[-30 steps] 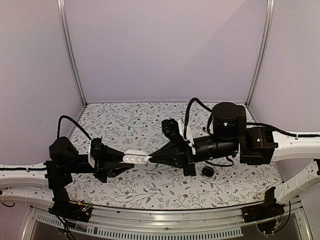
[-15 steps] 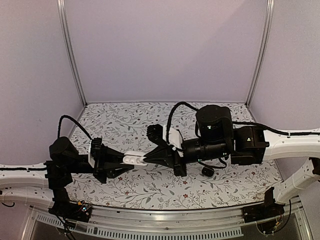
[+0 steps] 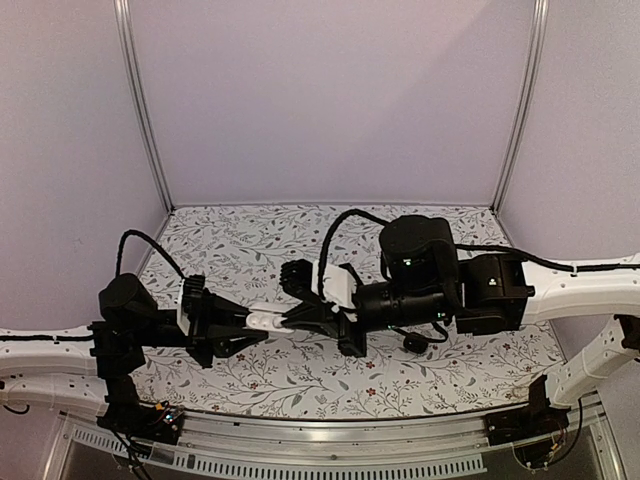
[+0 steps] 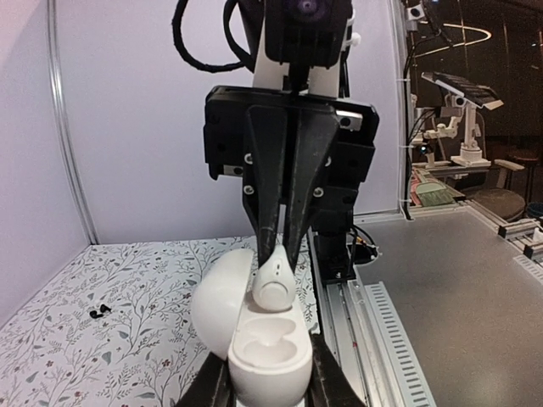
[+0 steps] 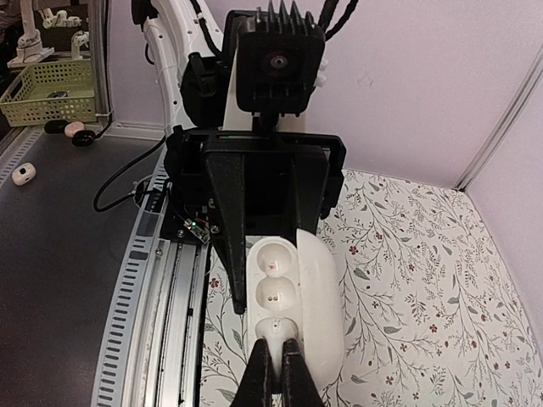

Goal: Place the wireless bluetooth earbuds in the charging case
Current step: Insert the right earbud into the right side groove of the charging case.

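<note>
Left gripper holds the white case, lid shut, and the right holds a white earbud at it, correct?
No: the left wrist view shows the lid open. The left gripper holds the white case; the right gripper holds the white earbud at it.

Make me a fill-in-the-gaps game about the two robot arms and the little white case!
1. The left gripper holds the charging case with its lid ____.
2. The right gripper pinches a ____ earbud over the charging case.
3. A small rounded ____ case lies on the table.

Missing words: open, white, black.
</note>
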`<state>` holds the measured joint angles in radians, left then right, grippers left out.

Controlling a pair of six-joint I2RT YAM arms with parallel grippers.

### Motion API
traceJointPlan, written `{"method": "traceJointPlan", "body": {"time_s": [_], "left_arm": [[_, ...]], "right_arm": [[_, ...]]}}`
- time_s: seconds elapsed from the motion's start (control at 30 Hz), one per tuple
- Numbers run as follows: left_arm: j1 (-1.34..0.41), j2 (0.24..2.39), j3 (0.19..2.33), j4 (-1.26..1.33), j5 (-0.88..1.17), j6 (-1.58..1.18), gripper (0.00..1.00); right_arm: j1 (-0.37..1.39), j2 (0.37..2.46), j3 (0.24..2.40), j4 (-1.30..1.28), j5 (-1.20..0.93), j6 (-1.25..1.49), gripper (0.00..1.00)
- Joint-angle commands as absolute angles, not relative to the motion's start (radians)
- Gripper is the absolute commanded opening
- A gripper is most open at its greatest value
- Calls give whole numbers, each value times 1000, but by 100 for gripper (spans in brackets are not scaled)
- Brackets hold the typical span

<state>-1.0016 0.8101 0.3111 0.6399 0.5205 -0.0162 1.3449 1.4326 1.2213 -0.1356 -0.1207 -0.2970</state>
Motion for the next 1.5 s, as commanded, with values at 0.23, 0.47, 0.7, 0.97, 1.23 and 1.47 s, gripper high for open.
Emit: {"method": "traceJointPlan", "body": {"time_s": [0.23, 0.47, 0.7, 0.97, 1.23, 1.47], "left_arm": [[-1014, 803, 329, 655, 541, -25, 0], [-1011, 813, 336, 660, 534, -25, 0], [-1004, 814, 333, 662, 521, -31, 0], [-1001, 825, 340, 652, 515, -29, 0], [-998, 845, 346, 655, 520, -29, 0], [-997, 844, 347, 658, 518, -31, 0]], "right_arm": [[1362, 1468, 1264, -194, -27, -353, 0], [1366, 1501, 1290, -235, -45, -380, 0], [1366, 1480, 1287, -219, -62, -359, 9], [1365, 1418, 1263, -170, -103, -344, 20], [1366, 1374, 1230, -129, -123, -323, 25], [1365, 1387, 1226, -156, -125, -313, 13]]}}
